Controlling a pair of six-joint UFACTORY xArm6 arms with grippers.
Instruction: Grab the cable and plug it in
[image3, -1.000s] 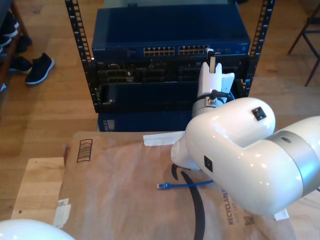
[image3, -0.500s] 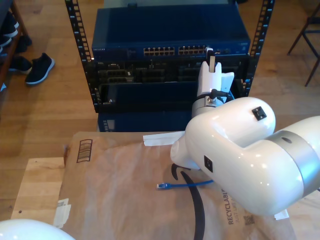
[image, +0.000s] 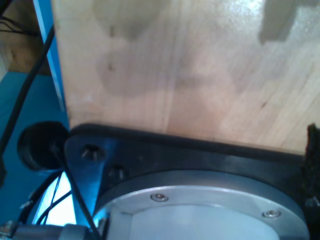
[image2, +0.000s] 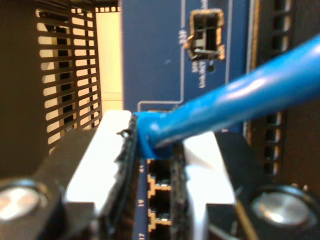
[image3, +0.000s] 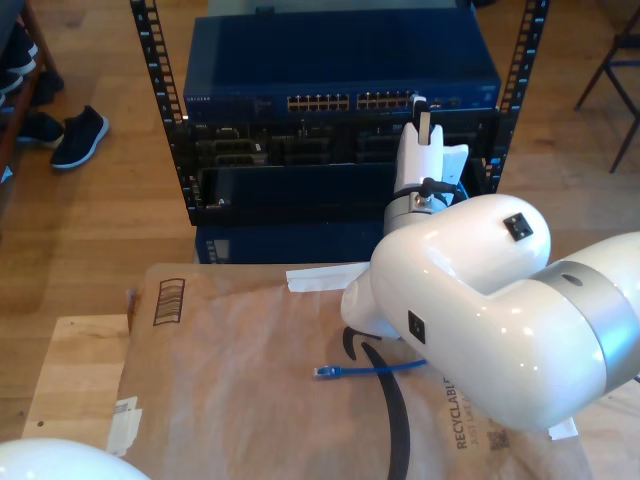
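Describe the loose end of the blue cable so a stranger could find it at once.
On the brown paper sheet before the dark server rack lies a thin bright-blue cable. Its free end points toward the exterior view's left, tipped by a small plug, beside a black curved print.

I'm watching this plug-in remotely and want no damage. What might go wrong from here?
My second pincer pinches the cable right at the switch ports. The plug itself is hidden between the fingers, so it could be misaligned and jam. The cable's loose end lies on the paper and might drag.
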